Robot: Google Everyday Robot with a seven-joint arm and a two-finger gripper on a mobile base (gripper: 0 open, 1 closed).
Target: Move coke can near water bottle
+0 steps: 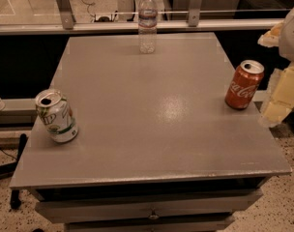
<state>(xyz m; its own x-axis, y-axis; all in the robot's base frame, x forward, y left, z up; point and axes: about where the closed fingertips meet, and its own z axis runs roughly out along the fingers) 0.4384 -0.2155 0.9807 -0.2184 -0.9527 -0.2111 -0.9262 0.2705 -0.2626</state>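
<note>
The coke can (244, 84) stood at the right edge of the counter (152, 129), well apart from the bottle (147, 22) at the far edge, and the tool (282, 93), wide open, was just right of this can.

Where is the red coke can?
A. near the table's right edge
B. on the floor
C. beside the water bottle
A: the coke can stands by the right edge, far from the water bottle at the back; the gripper hangs just right of it.
</note>
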